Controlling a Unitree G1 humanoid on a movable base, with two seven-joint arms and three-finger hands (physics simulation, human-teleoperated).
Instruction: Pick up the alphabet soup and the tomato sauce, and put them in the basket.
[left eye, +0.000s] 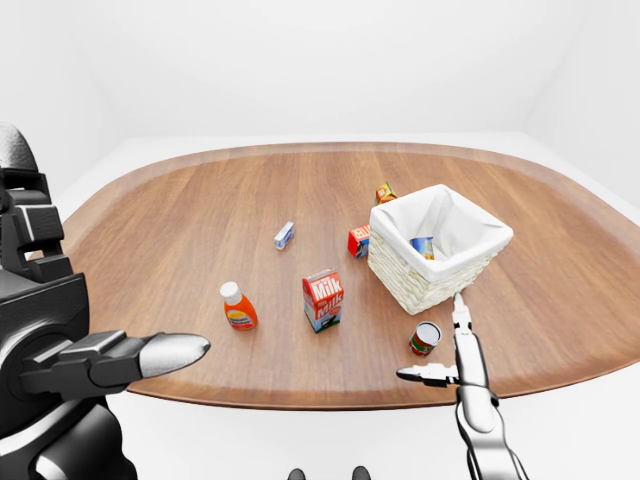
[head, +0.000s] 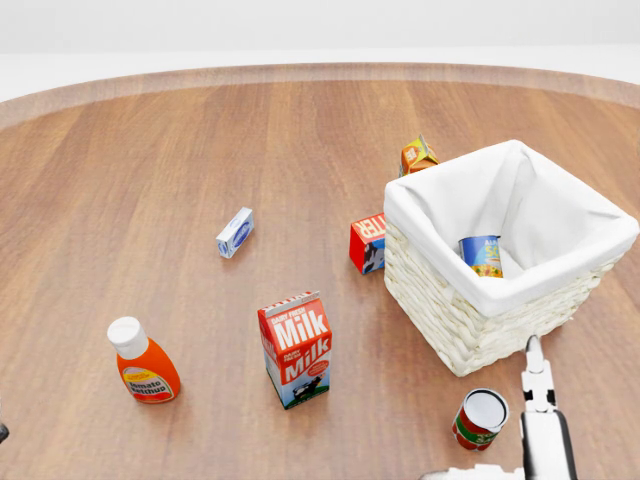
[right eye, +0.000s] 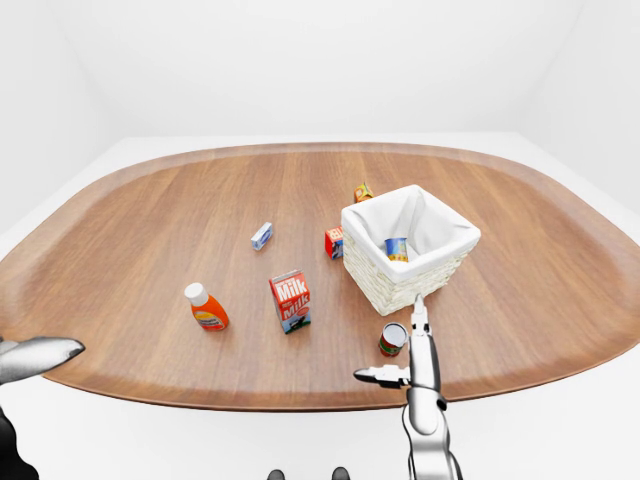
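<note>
A: Where are the two cans?

B: One blue-labelled can, the alphabet soup (head: 481, 255), lies inside the white-lined basket (head: 440, 295), which sits at about three o'clock on the wooden tabletop (head: 150, 180) in the head view. The tomato sauce (head: 480, 419), a red-labelled can standing upright, is on the tabletop just outside the basket, at about six o'clock from it.

A: And the robot hands?

B: The right robot hand (left eye: 452, 352) is spread: one finger points up toward the basket, another sticks out sideways at nine o'clock, and the sauce can stands just beside them, apparently not touched. The left robot hand (left eye: 150, 355) hangs off the tabletop's edge at about eight o'clock in the left-eye view, fingers extended, holding nothing.

A: Anything else around?

B: A milk carton (head: 296, 348) upright near the middle, an orange bottle (head: 145, 363) with a white cap at nine o'clock from it, and a small blue box (head: 235, 232) lying flat at eleven o'clock.
</note>
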